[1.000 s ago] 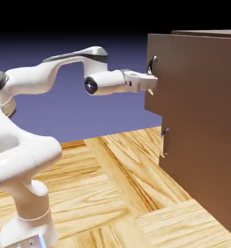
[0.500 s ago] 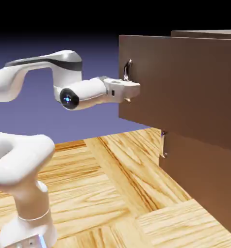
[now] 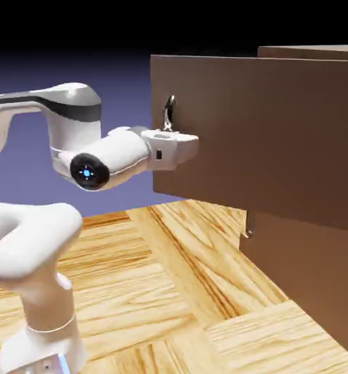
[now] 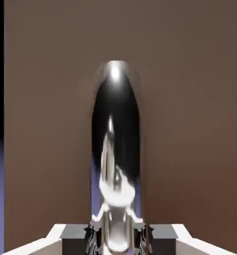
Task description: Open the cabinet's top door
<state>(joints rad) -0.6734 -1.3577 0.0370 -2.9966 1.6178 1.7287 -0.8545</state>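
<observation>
Chrome filled the middle of the hand view: the handle point(image 4: 115, 149) ran upright between the 2 grey fingertips point(image 4: 75, 238), and the jaws were clamped on its lower end. Behind it lay flat brown panel, with a strip of dark and violet backdrop along the left edge.

From the exterior view, the gripper point(image 3: 175, 144) sat against the top door point(image 3: 257, 139), just under the curved silver handle point(image 3: 168, 113) near the door's free edge. That door stood swung out from the cabinet point(image 3: 308, 256), its free edge toward the robot and well apart from the cabinet front. Below it the lower panel point(image 3: 301, 277) lay flush, its small handle point(image 3: 246, 228) showing. Farther down, the wooden floor point(image 3: 169, 292) stretched beneath the white arm point(image 3: 67, 139).
</observation>
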